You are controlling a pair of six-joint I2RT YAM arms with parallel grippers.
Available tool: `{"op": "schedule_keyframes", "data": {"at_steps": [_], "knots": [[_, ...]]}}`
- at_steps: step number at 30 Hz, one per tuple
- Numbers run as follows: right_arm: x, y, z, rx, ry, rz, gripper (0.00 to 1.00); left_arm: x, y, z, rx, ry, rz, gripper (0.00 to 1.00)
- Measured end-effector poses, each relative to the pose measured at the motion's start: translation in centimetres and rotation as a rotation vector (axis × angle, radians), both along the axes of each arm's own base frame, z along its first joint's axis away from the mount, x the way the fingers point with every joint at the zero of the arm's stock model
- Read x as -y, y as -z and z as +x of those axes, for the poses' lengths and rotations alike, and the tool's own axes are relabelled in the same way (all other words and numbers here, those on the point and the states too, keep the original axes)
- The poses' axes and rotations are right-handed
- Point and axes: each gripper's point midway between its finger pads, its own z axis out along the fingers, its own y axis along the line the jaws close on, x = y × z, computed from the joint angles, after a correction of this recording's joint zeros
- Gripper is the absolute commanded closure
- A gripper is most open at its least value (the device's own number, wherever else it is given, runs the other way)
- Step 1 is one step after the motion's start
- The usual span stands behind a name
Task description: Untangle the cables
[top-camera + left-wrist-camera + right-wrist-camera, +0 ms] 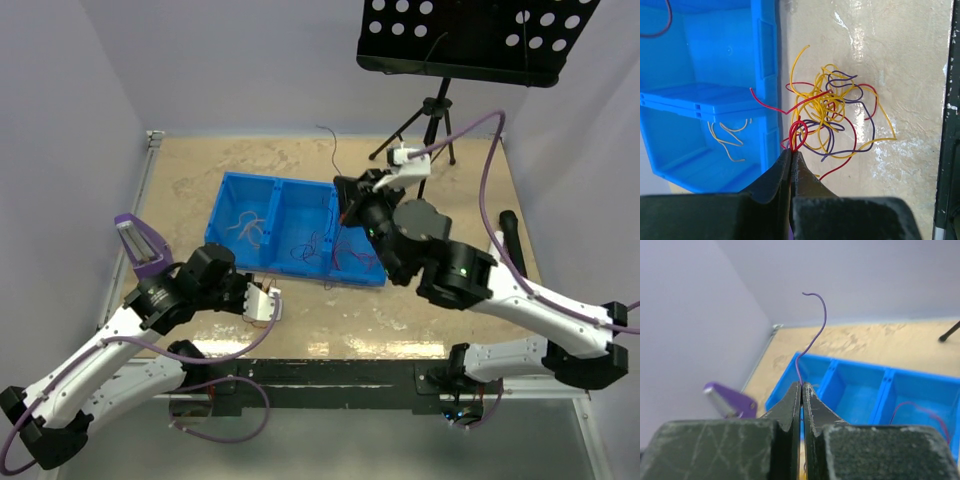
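A tangle of red, orange-yellow and purple cables (832, 112) lies on the table beside the blue tray (705, 95). My left gripper (791, 150) is shut on a red loop (797, 132) at the near edge of the tangle. In the top view the left gripper (266, 303) is just in front of the tray's (228, 185) left end. My right gripper (801, 385) is shut on a single purple cable (819, 325) that curls upward. It hangs over the tray's right compartment in the top view (347, 203), where the cable (334, 150) rises behind it.
The tray has three compartments: pale yellow wires (248, 225) in the left, red wires (308, 245) in the right. A black perforated stand (470, 40) on a tripod (432, 115) is at the back right. A black bar (508, 235) lies at the right.
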Motion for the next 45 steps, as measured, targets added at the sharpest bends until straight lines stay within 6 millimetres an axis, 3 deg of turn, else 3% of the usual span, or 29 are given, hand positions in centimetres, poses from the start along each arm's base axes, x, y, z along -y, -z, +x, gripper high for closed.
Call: {"op": "schedule_keyframes", "data": {"at_steps": [5,9,16,27,34,39,45], "knots": [[-2.6,1.1,5.0,0.035,0.042,-0.08,1.0,-0.6,-0.7,-0.7,0.017,0.013,-0.008,1.0],[-5.1,3.4,8.4,0.035,0.035,-0.149,1.0,-0.9,-0.8,-1.1,0.017,0.019,-0.003,1.0],[-5.8,5.8,13.0,0.019,0.059,-0.184,1.0,-0.8,-1.4,-1.3,0.021,0.038,-0.005,1.0],[-7.2,6.4,14.4,0.021,0.044,-0.171,1.0,-0.7,-1.5,-1.3,0.022,0.042,-0.011,1.0],[-7.6,8.4,14.8,-0.012,0.046,-0.173,1.0,-0.7,-1.7,-1.2,0.025,0.042,-0.014,1.0],[-7.8,12.8,14.6,-0.091,0.038,-0.201,1.0,-0.6,-2.1,-1.1,0.034,0.041,-0.021,1.0],[-7.8,22.5,12.8,-0.272,-0.022,-0.279,1.0,-0.5,-2.5,-1.0,0.043,0.041,-0.028,1.0]]}}
